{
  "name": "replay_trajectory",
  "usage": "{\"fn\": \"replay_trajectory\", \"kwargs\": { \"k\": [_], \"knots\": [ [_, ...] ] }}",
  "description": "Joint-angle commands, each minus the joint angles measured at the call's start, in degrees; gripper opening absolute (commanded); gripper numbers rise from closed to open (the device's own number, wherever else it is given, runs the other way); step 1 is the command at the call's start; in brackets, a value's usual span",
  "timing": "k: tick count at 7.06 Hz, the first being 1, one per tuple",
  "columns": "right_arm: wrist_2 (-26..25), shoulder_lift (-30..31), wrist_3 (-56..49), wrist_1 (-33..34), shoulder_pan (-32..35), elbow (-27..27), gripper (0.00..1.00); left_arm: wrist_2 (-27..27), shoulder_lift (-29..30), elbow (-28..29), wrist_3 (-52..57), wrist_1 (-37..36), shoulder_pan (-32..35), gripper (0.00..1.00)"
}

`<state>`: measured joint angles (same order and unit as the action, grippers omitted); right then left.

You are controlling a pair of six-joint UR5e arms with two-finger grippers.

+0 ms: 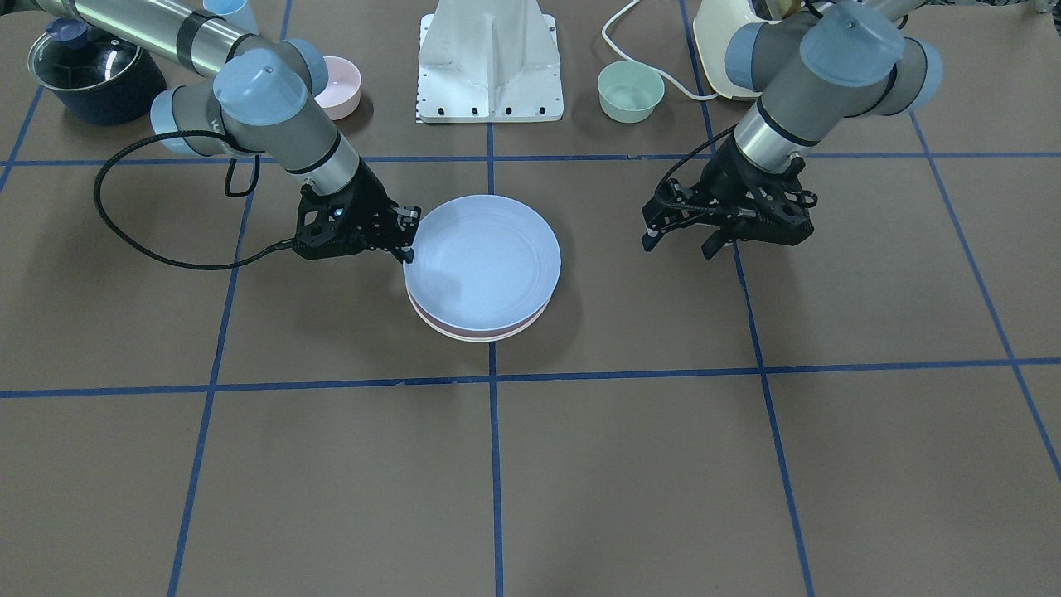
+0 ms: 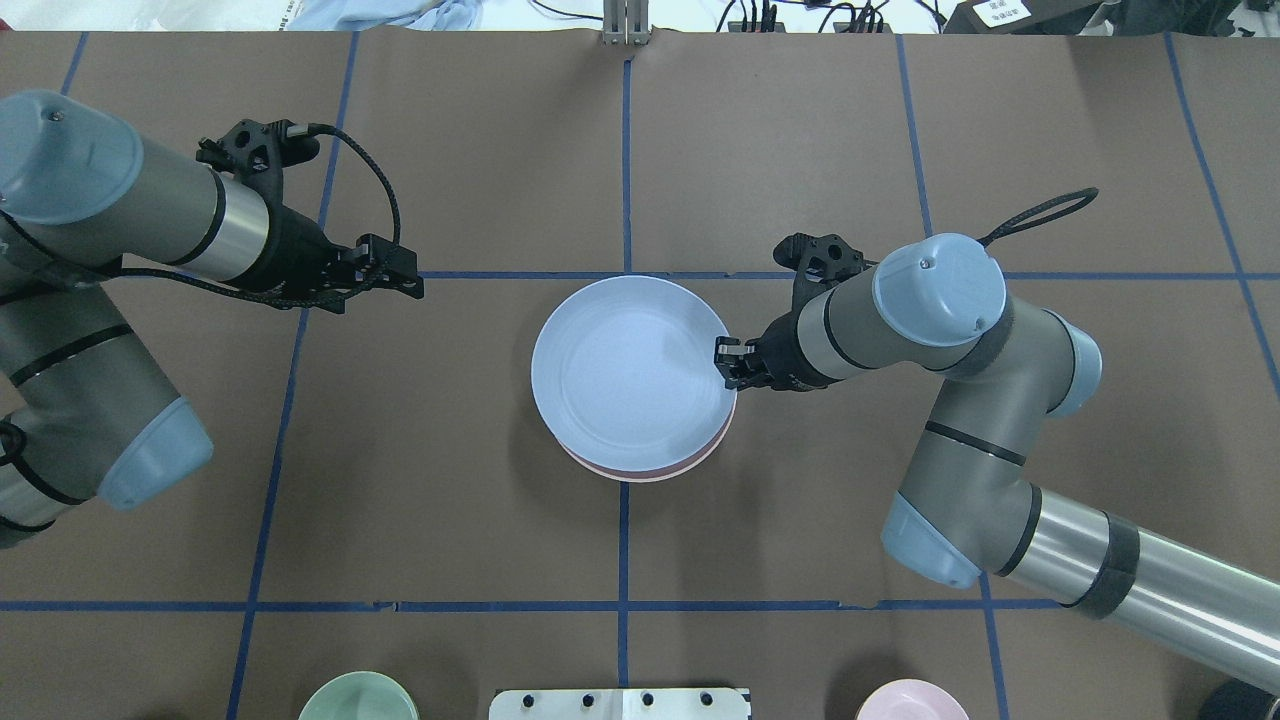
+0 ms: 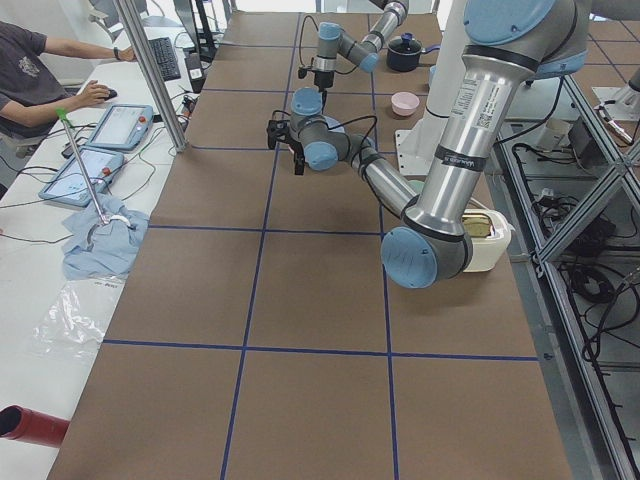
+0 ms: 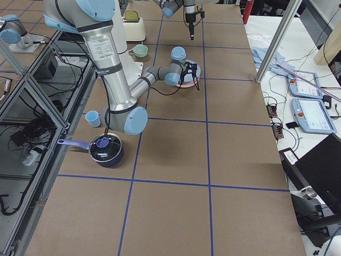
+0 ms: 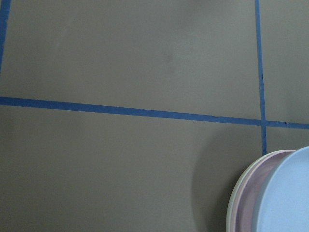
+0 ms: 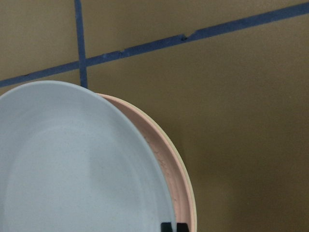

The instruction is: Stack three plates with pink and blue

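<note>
The light blue plate (image 1: pixel 485 261) (image 2: pixel 630 375) lies on top of the pale pink plate (image 2: pixel 650 468) and the cream-white plate (image 1: pixel 485 338) at the table's middle. It sits shifted off-centre, so the pink rim (image 6: pixel 161 154) and cream rim (image 6: pixel 187 183) show beside it. My right gripper (image 1: pixel 406 236) (image 2: pixel 728 362) is shut on the blue plate's rim, its fingertips (image 6: pixel 167 226) close together at the edge. My left gripper (image 1: pixel 681 242) (image 2: pixel 412 278) is open and empty, well apart from the stack. The left wrist view shows the stack's edge (image 5: pixel 248 203).
A small pink bowl (image 1: pixel 340 83) and a small green bowl (image 1: pixel 630 91) stand beside the white robot base (image 1: pixel 491 66). A dark lidded pot (image 1: pixel 91 75) and a cream appliance (image 1: pixel 729 50) stand in the back corners. Blue tape lines cross the brown table.
</note>
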<state>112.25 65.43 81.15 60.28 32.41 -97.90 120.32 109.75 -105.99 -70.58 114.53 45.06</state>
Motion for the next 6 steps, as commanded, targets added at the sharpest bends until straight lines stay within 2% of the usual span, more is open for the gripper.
{"fn": "replay_trajectory", "kwargs": {
  "k": [1,3,4,6],
  "knots": [
    [-0.19,-0.56,-0.02,0.01,0.71,-0.01,1.0,0.0,-0.15,0.0,0.0,-0.01,0.03,1.0],
    [0.51,-0.04,-1.07,2.01,4.39,-0.1,1.0,0.0,-1.29,0.0,0.18,0.17,0.72,1.0],
    [0.77,0.14,-4.47,6.82,7.02,-0.53,1.0,0.09,-2.25,-0.26,3.05,-0.09,2.12,1.0],
    [1.3,2.84,-20.25,15.27,12.74,-1.5,1.0,0.44,-10.13,-3.5,17.25,-0.88,8.16,1.0]
  ]
}}
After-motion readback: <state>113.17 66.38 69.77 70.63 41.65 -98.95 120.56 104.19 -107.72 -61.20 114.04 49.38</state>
